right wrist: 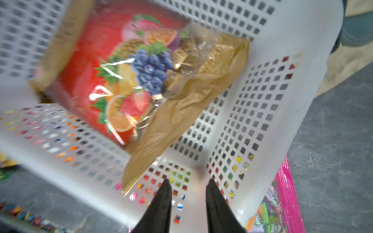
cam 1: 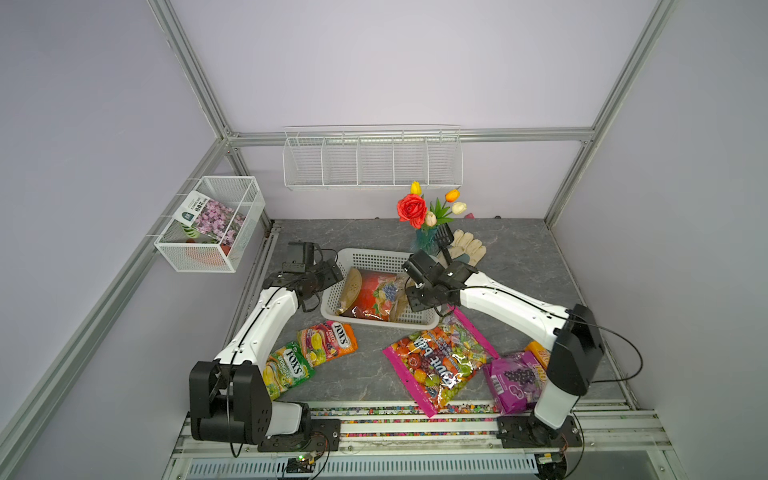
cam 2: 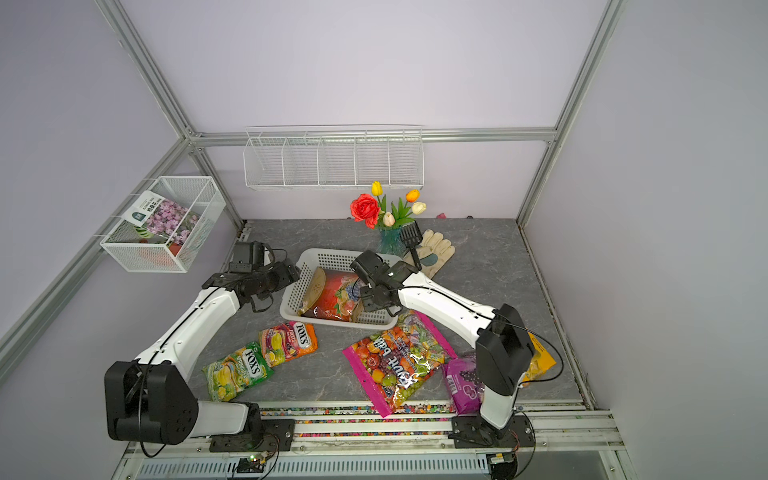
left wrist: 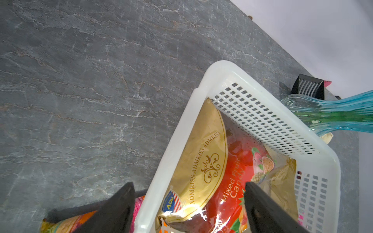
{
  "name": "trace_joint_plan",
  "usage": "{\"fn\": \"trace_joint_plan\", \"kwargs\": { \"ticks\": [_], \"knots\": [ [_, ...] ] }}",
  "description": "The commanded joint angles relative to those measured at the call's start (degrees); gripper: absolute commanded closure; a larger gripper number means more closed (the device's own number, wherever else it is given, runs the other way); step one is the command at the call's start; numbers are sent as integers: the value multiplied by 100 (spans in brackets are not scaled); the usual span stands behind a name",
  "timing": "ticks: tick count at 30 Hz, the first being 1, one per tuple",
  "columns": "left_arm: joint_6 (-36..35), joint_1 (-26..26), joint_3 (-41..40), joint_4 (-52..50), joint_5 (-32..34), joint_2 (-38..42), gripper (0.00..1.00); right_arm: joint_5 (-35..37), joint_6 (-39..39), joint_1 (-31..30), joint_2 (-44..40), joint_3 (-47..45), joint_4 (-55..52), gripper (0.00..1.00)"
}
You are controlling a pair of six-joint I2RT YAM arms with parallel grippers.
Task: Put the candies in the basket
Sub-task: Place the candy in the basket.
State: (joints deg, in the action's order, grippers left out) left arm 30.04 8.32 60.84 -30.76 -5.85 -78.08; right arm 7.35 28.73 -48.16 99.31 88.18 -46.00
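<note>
The red-gold bag (cam 1: 368, 293) lies in the basket (cam 1: 365, 255). Over its corner the right pincer (right wrist: 188, 181) hangs parted and empty; the left pincer (left wrist: 188, 183) gapes across its rim. Lift straight up, clear of the bag's edge, then take the pink-edged bag (cam 1: 436, 365) beside the basket.

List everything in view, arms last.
basket: 1, white, middle of table
red-gold bag: 1, red-gold, in basket
orange FOX'S bag: 1, orange, in front of basket
green FOX'S bag: 1, green, beside it
pink-edged bag: 1, clear, in front of basket
purple bag: 1, purple, by right arm
yellow-orange bag: 1, yellow-orange, behind right arm
vase of flowers: 1, blue-green, behind basket
glove: 1, cream, beside vase
scoop: 1, black, by vase
mesh box: 1, white, left wall, holds flower packet
wire rack: 1, white, back wall
left gripper: open, over basket's left rim
right gripper: open, empty, over basket
</note>
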Motion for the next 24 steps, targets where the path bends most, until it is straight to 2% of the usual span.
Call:
{"fn": "trace_joint_plan", "kwargs": {
  "ticks": [1,8,12,19,24],
  "knots": [
    [-186,30,139,-40,4,184,13,-929,-470,-44,-8,164,501,68],
    [-271,49,112,-26,-222,99,13,-1711,-499,-85,1094,733,939,75],
    [-448,80,95,-43,-312,169,13,-1310,-626,-110,1319,429,984,79],
    [-654,285,-60,281,-365,258,14,-17,-607,91,1658,-146,1098,90],
    [-680,565,-45,422,-355,235,14,373,-477,322,1739,-239,1043,91]
  ]
}}
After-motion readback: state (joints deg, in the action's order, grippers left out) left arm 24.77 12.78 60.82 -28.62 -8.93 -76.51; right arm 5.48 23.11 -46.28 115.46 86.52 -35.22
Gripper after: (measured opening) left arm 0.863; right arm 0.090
